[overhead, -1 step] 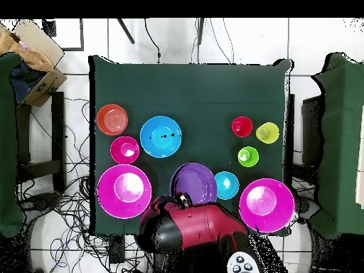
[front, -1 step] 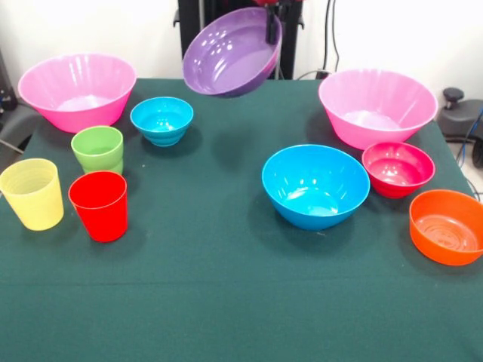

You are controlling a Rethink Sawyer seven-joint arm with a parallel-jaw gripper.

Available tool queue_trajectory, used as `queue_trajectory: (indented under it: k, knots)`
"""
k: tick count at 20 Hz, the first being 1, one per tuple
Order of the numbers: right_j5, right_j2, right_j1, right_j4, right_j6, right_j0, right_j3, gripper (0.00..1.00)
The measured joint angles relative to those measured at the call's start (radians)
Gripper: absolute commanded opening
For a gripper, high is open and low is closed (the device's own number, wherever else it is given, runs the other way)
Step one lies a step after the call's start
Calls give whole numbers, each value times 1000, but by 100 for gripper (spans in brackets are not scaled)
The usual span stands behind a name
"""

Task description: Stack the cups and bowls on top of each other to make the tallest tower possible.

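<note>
Front view, left to right. A large pink bowl sits at the far left. Before it stand the yellow cup, green cup and red cup. The small cyan bowl sits on the green tablecloth. The purple bowl hangs tilted above the table, its rim clamped by the gripper. Next: blue bowl, second large pink bowl, crimson bowl, orange bowl. No bowls are stacked.
</note>
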Motion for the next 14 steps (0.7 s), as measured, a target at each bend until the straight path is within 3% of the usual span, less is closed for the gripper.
queue_trajectory:
  k: [9, 14]
  knots:
    - [60, 110, -104, 62, 0, -56, 3, 0]
    - [67, 147, -114, 63, 0, -76, 4, 0]
